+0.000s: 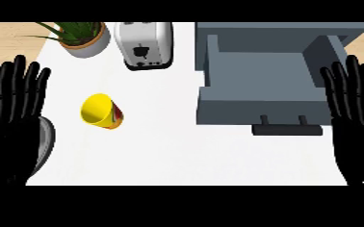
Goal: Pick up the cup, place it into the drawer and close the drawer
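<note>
A yellow cup (pixel 101 111) with a red band stands upright on the white counter (pixel 171 149) at the left, its mouth facing up. The grey drawer (pixel 262 79) stands pulled open at the right, its inside bare, with a dark handle (pixel 286 129) on its front. My left hand (pixel 20 110) rests open at the left edge, fingers up, a little left of the cup and apart from it. Open at the right edge, fingers up, is my right hand (pixel 347 110), beside the drawer's right wall.
A white toaster (pixel 144 44) stands at the back, left of the drawer. A potted green plant (pixel 80 37) sits at the back left corner. A grey round object (pixel 44 142) shows partly behind my left hand.
</note>
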Robot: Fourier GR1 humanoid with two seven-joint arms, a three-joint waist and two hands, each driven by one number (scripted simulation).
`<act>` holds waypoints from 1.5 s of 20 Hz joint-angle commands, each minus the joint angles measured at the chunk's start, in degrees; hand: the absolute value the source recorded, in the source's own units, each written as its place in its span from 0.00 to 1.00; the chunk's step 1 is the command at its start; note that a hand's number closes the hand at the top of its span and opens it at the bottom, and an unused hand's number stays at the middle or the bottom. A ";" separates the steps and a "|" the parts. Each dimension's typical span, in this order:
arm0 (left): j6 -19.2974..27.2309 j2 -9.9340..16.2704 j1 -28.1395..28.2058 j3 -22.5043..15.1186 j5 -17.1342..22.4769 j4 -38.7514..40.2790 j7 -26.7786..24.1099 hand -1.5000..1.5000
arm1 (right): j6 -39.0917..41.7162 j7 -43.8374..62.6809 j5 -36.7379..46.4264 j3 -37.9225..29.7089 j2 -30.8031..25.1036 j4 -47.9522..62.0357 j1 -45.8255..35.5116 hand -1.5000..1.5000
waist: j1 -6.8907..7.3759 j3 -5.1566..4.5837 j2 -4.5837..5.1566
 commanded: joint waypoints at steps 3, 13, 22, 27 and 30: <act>-12.20 5.76 -2.05 4.51 13.16 4.73 -3.88 0.00 | -0.41 -2.62 2.25 0.91 0.80 2.40 -1.11 0.00 | -0.24 -0.07 -1.31; -26.46 12.16 -4.94 13.08 35.79 23.33 1.50 0.00 | 6.87 5.15 -2.57 1.47 -3.51 6.17 -1.40 0.00 | -0.47 -0.03 -1.30; -29.70 11.19 -8.89 12.56 22.62 43.63 -10.56 0.00 | 8.71 5.29 -5.75 -4.13 -5.02 12.07 -10.20 0.00 | -0.54 -0.03 -1.27; -31.02 12.86 -13.05 13.11 17.67 55.39 -16.35 0.00 | 8.69 1.67 -3.91 -4.32 -4.16 16.42 -11.42 0.00 | -0.59 -0.03 -1.28; -29.38 13.70 -17.42 14.19 14.05 65.45 -21.10 0.00 | 6.97 5.52 -2.25 -2.33 -3.41 11.32 -11.05 0.00 | -0.98 -0.06 -1.23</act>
